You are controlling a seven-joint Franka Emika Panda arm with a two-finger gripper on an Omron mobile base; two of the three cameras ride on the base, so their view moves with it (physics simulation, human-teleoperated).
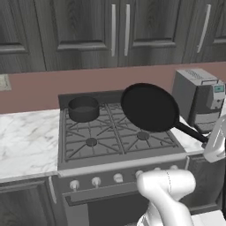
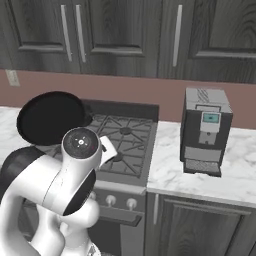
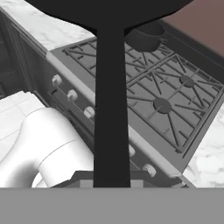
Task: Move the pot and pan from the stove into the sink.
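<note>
Already my gripper is clenched on the long handle of the pan, holding it tilted above the stove, while the pot waits on the back-left burner, neither in the sink.

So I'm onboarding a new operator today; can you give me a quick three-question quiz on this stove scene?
1. True or false: the pan is resting flat on the stove.
2. What does the gripper hold? A) pot rim B) pan handle C) stove knob
3. Where is the pot?

Key: 1. False, it is lifted and tilted. 2. B. 3. On the stove's back left burner, in the left base view.
</note>
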